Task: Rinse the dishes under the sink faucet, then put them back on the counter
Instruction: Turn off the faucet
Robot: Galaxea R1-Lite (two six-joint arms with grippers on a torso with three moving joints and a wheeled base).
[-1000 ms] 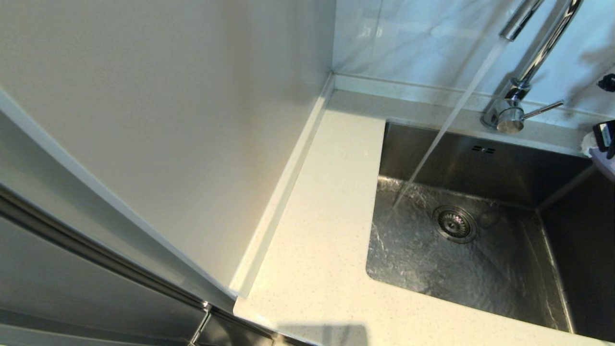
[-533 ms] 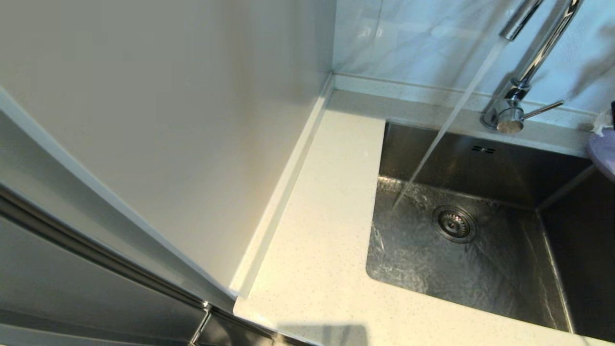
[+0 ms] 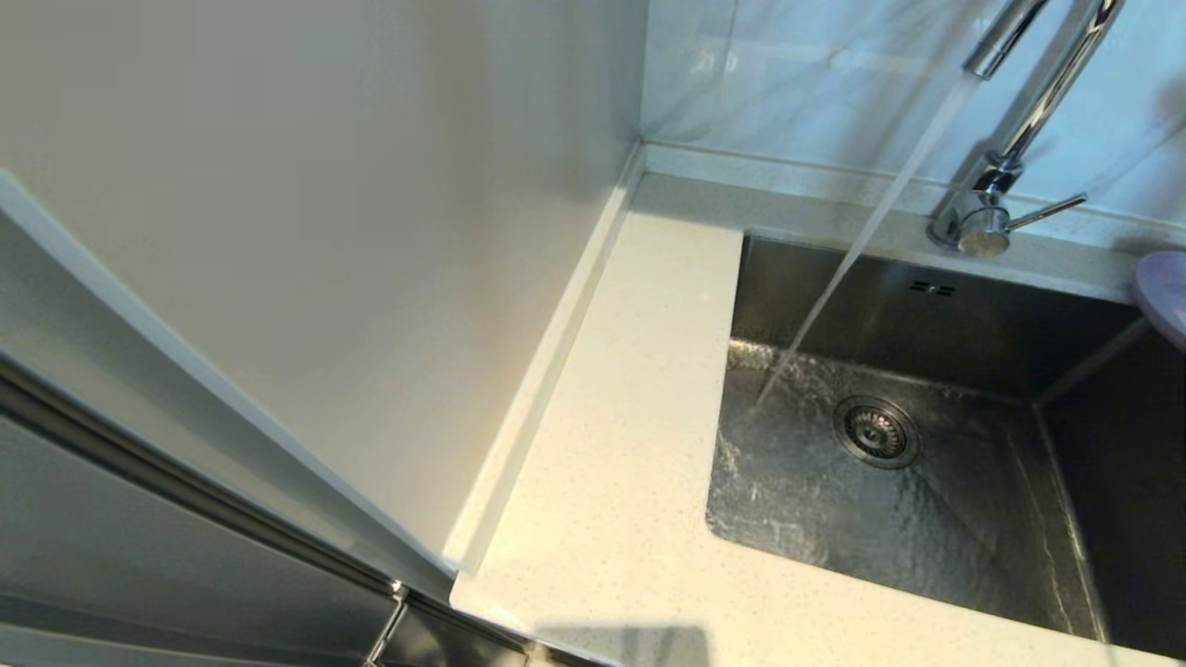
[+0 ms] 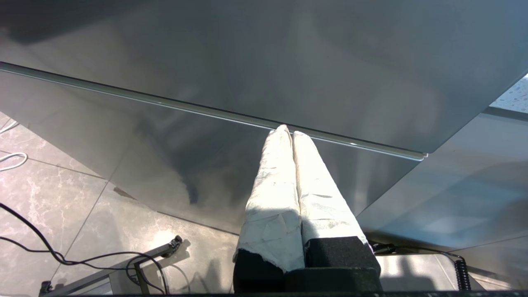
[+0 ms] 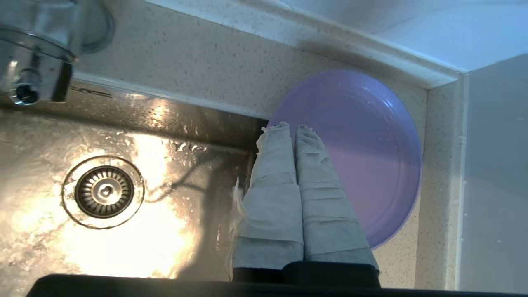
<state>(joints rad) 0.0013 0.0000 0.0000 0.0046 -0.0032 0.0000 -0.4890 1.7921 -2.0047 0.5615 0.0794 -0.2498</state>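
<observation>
The lilac plate (image 5: 363, 136) is lying flat on the counter (image 5: 206, 66) at the sink's (image 3: 927, 519) right rim, at three o'clock in the head view, round and favouring no direction. The right gripper (image 5: 293, 128), seen beside the plate a second ago, is hovering over its near edge with fingers pressed together, empty. The faucet (image 3: 982, 218) is streaming toward seven o'clock; the left gripper (image 4: 288, 132) is hanging closed by a grey cabinet (image 4: 288, 62).

lilac plate (image 5: 363, 136) | flat on counter (image 5: 198, 62) | overhanging sink (image 5: 123, 144) corner
</observation>
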